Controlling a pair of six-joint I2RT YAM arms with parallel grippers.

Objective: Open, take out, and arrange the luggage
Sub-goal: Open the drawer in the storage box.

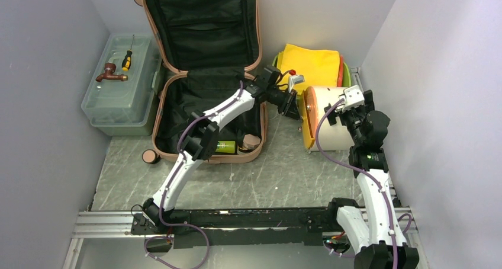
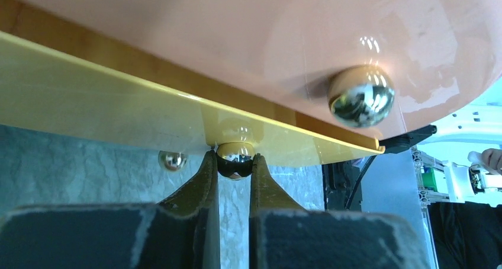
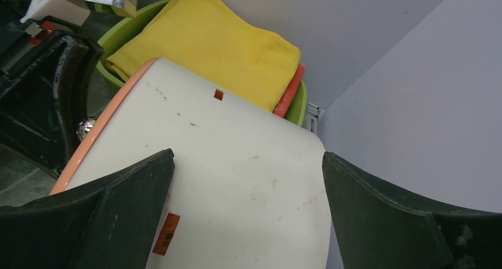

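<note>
Now my left tool (image 2: 235,165) is clamped on a small metal knob (image 2: 237,150) at the yellow drawer front of the white case (image 1: 334,124); my right tool (image 3: 247,155) stands wide apart astride it. The luggage (image 1: 201,32) lies open at the left on the counter (image 1: 278,180), and the right wall (image 1: 450,103) is close.

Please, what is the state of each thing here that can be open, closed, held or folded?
luggage, open, lid up against the back wall.
toolbox, closed.
white case, yellow drawer slightly open.
yellow cloth, folded.
left gripper, shut on the metal knob of the case.
right gripper, open, astride the white case.
</note>
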